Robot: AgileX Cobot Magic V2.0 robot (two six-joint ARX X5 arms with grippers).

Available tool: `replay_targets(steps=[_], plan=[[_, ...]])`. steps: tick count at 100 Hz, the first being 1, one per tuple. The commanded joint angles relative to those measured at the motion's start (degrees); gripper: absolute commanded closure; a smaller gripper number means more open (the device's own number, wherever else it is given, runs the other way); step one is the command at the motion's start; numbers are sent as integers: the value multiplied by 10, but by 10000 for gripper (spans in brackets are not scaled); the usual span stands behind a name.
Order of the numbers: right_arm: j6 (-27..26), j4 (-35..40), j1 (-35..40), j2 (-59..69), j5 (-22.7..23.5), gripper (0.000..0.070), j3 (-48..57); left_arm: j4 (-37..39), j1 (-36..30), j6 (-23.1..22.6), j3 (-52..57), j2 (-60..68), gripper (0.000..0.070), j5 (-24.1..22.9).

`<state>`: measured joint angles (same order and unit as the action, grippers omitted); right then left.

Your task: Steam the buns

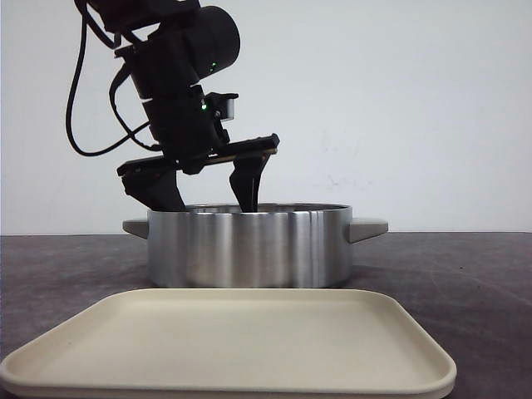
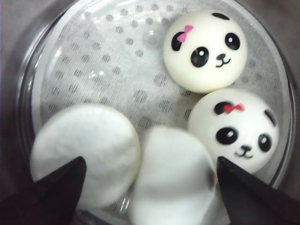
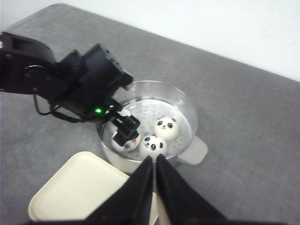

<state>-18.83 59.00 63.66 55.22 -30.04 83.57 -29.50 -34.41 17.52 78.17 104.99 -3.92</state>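
Several white buns lie inside the steel pot on its perforated steamer sheet. Two show panda faces with bows, one pink and one red. Another lies face down. A blurred bun sits between the spread fingers of my left gripper, close to one finger and well apart from the other. My left gripper hangs open over the pot's left half, fingertips at rim height. My right gripper is shut and empty, held high and back from the pot.
A cream tray lies bare in front of the pot, near the table's front edge. The pot has a flat handle on each side. Dark grey tabletop surrounds both.
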Motion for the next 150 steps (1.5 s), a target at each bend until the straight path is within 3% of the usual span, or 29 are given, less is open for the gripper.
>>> replay_targets(steps=[1,11,21,26,43,50,73,86,98,112,132,150], plan=[[2,-2,7,5,-5,698,7,-3,-6,-1,29,1,143,1],[3,-2,7,5,-18,698,6,-16,-10,1,58,-13,167,-2],[3,-2,5,5,-50,697,-11,-8,-18,6,71,-48,315,-11],[3,-2,4,5,-51,697,-24,0,-24,10,71,-72,346,-25],[3,-4,-11,2,-42,694,-85,-35,-44,9,70,-172,357,-94],[3,-18,-12,0,-32,693,-115,-62,-54,9,67,-218,411,-121],[3,-168,-12,-35,18,693,-238,-148,-111,9,63,-362,577,-161],[16,-266,-12,-45,38,693,-309,-235,-150,11,63,-441,685,-189],[31,-340,-12,-44,85,693,-361,-339,-183,31,63,-508,689,-239],[35,-434,-12,-44,153,693,-406,-432,-207,94,50,-591,689,-296],[34,-504,-12,-43,183,693,-417,-442,-212,124,0,-722,689,-310],[34,-505,-12,-44,182,693,-417,-443,-212,133,-67,-792,690,-302]])
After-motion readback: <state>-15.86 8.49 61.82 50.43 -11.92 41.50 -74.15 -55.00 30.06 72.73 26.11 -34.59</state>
